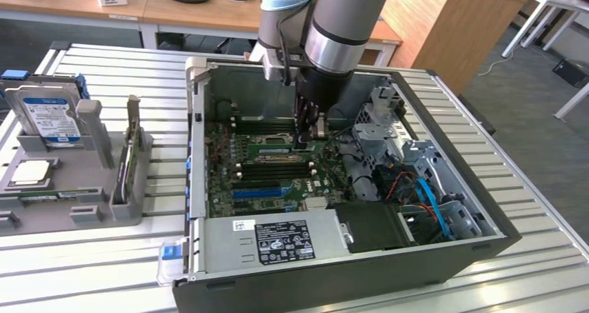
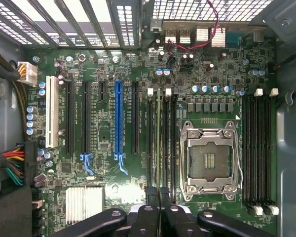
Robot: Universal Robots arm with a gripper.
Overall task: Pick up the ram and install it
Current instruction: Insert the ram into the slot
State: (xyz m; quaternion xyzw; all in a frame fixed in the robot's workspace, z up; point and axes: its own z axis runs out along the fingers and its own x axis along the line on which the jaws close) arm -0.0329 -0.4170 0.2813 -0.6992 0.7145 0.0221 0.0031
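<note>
An open computer case [image 1: 442,258] lies on a slatted metal table [image 1: 110,271]. Inside it, a green motherboard [image 2: 108,64] carries a blue slot [image 2: 119,118], a white slot [image 2: 52,111], a processor socket [image 2: 209,160] and a finned heatsink [image 2: 84,202]. A power supply [image 1: 276,240] sits along the case's near wall. By the table's edge at the exterior view's left, a grey rack [image 1: 87,154] holds a blue-labelled hard drive [image 1: 48,116] upright.

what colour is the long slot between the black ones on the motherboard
Blue. The slot shows best in the wrist view.
</note>
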